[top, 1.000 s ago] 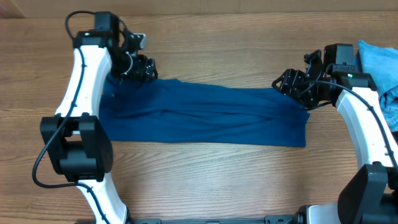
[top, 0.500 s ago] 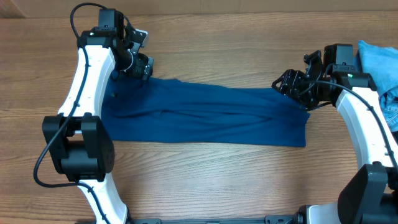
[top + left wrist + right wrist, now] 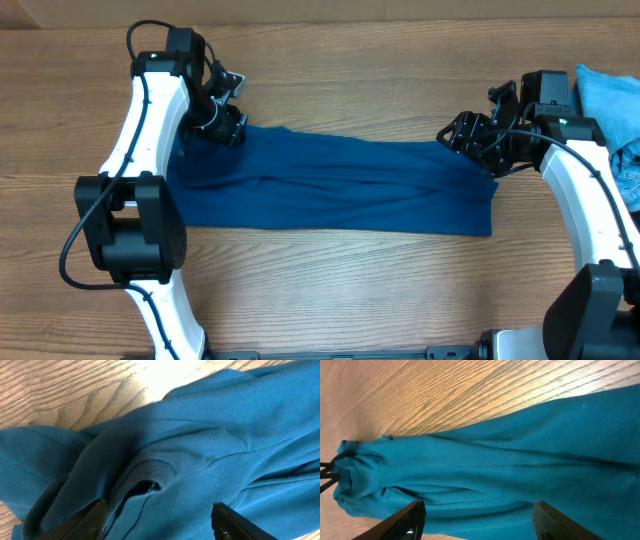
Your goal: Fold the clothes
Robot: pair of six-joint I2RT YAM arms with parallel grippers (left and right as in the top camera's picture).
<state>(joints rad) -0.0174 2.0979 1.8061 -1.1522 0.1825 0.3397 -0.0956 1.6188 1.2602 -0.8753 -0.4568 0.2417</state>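
Deep-blue knit shirt (image 3: 330, 185) lies stretched as a long strip across the middle of the wooden table (image 3: 350, 290). Left gripper (image 3: 228, 128) at the table's left and right gripper (image 3: 468, 134) at its right both gape, holding nothing. Each should pinch one far corner fully before lifting together.

The white left arm (image 3: 150, 110) has swung a little toward the right side of the brown wooden table (image 3: 330, 290). Its top part was nearer the left edge before. The black left gripper (image 3: 227, 127) has slid a bit toward the near edge. Now it sits right over the far left corner of the big plain dark-blue knit shirt (image 3: 340, 185), with its fingers apart.
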